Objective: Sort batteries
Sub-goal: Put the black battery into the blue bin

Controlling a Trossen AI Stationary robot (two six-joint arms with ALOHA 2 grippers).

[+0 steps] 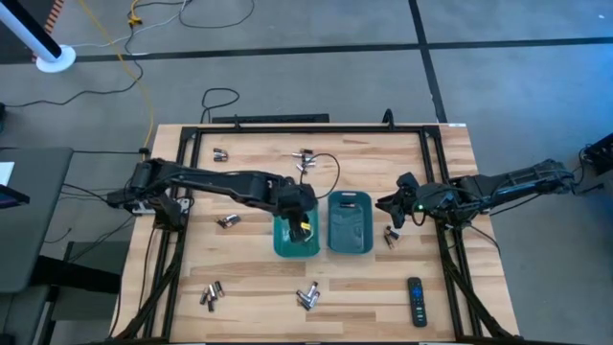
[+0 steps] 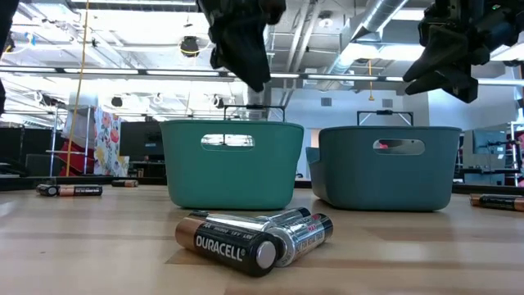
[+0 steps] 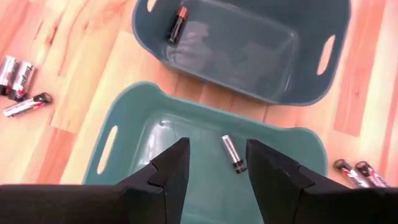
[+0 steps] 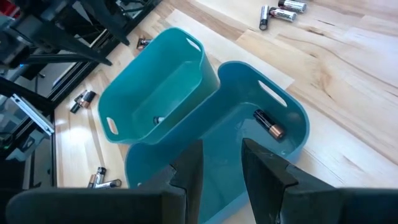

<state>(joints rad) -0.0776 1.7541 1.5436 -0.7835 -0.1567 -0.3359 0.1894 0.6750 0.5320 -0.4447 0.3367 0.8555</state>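
Observation:
Two bins stand side by side mid-table: a green-teal bin (image 1: 287, 247) and a blue-teal bin (image 1: 351, 222). One silvery battery (image 3: 233, 153) lies on the green-teal bin's floor, and a dark, copper-ended battery (image 3: 176, 25) lies in the blue-teal bin. My left gripper (image 3: 216, 168) hangs open above the green-teal bin, with nothing between its fingers. My right gripper (image 4: 221, 165) stands open, also with nothing in it, just off the blue-teal bin's right side (image 1: 393, 206). Loose batteries lie on the table around the bins.
Batteries lie in small groups at the far left (image 1: 220, 153), far middle (image 1: 305, 155), left of the bins (image 1: 227, 221), near left (image 1: 211, 295), near middle (image 1: 308, 297) and beside the right gripper (image 1: 391, 237). A black remote control (image 1: 416, 301) lies near right.

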